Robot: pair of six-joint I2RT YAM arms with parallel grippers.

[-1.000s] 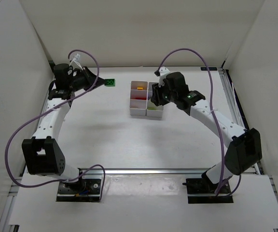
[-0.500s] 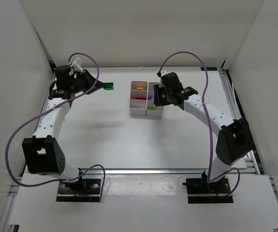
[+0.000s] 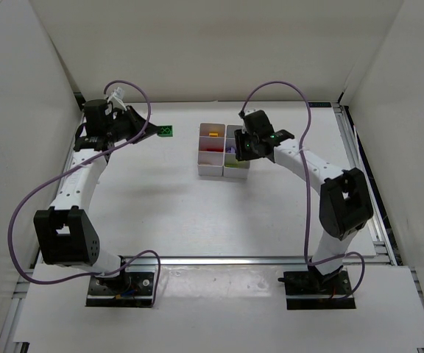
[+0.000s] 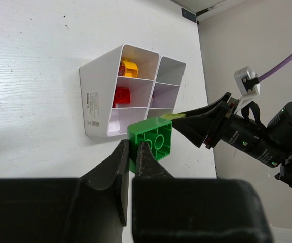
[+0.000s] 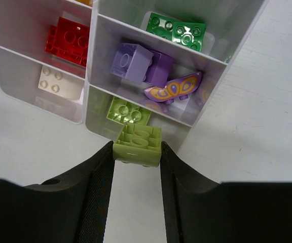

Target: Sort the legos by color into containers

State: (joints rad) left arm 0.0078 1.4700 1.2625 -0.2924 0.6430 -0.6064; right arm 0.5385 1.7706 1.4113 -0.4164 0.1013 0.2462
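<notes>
Right gripper (image 5: 136,150) clamps lime brick (image 5: 137,144) over the containers (image 5: 227,55), at their 6 o'clock rim in wrist view. Release here risks clipping the wall and tumbling out. Left gripper (image 4: 133,147) pinches green brick (image 4: 153,142) by one edge (9 o'clock of the grid, top view), so it may slip.

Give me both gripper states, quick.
Left gripper: shut on one edge of the green lego.
Right gripper: shut on a lime lego.
</notes>
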